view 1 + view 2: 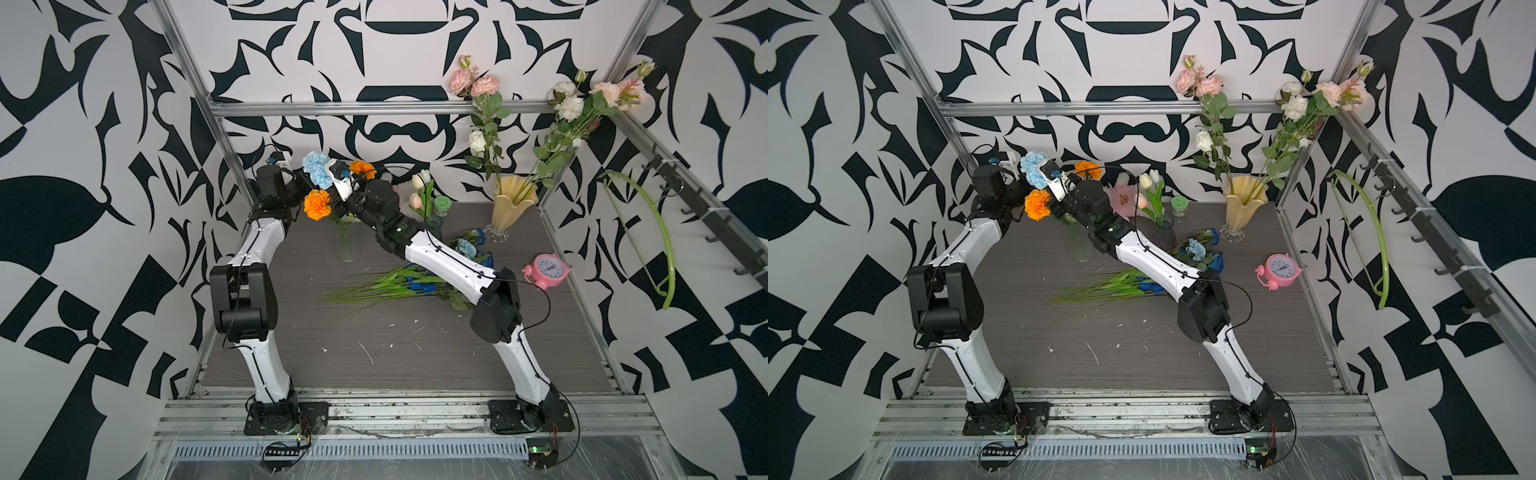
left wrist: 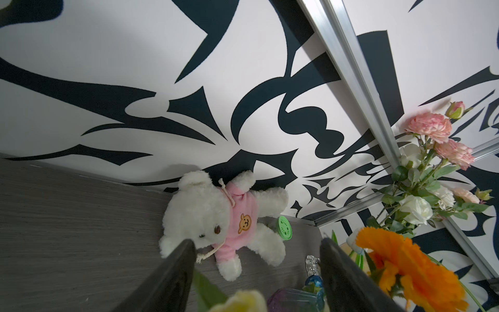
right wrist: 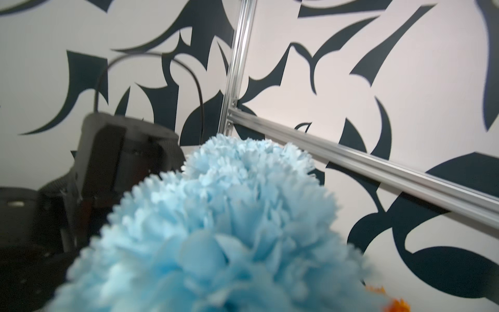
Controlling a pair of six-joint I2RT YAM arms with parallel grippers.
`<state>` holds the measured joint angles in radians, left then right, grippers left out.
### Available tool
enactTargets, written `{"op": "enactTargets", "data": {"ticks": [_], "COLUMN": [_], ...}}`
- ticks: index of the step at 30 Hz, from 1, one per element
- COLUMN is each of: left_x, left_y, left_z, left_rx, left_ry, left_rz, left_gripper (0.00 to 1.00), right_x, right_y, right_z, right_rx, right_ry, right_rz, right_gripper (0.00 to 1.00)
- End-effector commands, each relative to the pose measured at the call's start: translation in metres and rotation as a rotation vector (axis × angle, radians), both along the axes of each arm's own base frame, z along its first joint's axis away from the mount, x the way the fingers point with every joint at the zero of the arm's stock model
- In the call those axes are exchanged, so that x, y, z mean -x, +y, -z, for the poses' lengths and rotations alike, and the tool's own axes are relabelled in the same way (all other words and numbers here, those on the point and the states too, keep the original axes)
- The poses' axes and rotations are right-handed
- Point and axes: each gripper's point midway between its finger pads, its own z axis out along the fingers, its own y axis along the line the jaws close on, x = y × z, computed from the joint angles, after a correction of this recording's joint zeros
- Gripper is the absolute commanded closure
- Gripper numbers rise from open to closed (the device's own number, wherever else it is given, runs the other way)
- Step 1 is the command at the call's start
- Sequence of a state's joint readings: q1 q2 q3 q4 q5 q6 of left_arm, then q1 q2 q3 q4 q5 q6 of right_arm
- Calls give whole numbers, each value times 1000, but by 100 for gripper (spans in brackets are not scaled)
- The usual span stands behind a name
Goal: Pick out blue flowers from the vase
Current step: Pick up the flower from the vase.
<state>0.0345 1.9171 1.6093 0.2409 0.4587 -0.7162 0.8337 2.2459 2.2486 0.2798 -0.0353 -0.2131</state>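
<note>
Target is the pale-blue carnations: two frilly, pom-pom-like heads with pinked petal edges. They sit above the mouth of the glass vase, shifted to the robot's left of it and toward the back wall. In the right wrist view they fill the lower frame, soft and blurred. I can't see their stem, so I can't tell if it is in the vase.

The right gripper is tucked right under those heads. Its fingers are hidden in every view. They are pressed together, but what they pinch I can't tell.

The left gripper is at the vase's top, on the robot's left of it. Its fingers are spread with nothing between them.

More blue lies flat on the table to the robot's right of the vase. That is dark-blue tulips with long green leaves, plus a blue rose and carnation heap, partly under the right forearm.

Orange marigolds stand in the vase, touching the carnations.

It is tight behind the vase: the teddy bear, the back wall and the frame rail are close. A purple vase of white tulips stands just beside it on the robot's right. The long green leaves of the lying flowers reach across just in front of the vase; from them toward the arm bases there is open table, only white flecks.
</note>
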Motion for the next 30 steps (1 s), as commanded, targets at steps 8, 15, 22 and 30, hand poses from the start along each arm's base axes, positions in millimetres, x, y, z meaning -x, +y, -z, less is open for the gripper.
{"op": "enactTargets", "data": {"ticks": [8, 15, 22, 30], "left_x": [3, 9, 19, 19], "left_y": [5, 0, -10, -10], "left_z": [1, -8, -21, -23], "left_rx": [-18, -29, -42, -37], "left_ry": [2, -21, -33, -34], "left_rz": [-17, 15, 81, 74], "left_gripper": [24, 24, 23, 24], "right_x": [32, 30, 25, 25], "right_y": [-24, -21, -16, -16], "right_z": [-93, -101, -88, -78], "right_rx": [-187, -188, -161, -147], "right_ry": [-127, -130, -107, -88], "right_rz": [-46, -51, -50, -50], "right_gripper": [100, 99, 83, 71]}}
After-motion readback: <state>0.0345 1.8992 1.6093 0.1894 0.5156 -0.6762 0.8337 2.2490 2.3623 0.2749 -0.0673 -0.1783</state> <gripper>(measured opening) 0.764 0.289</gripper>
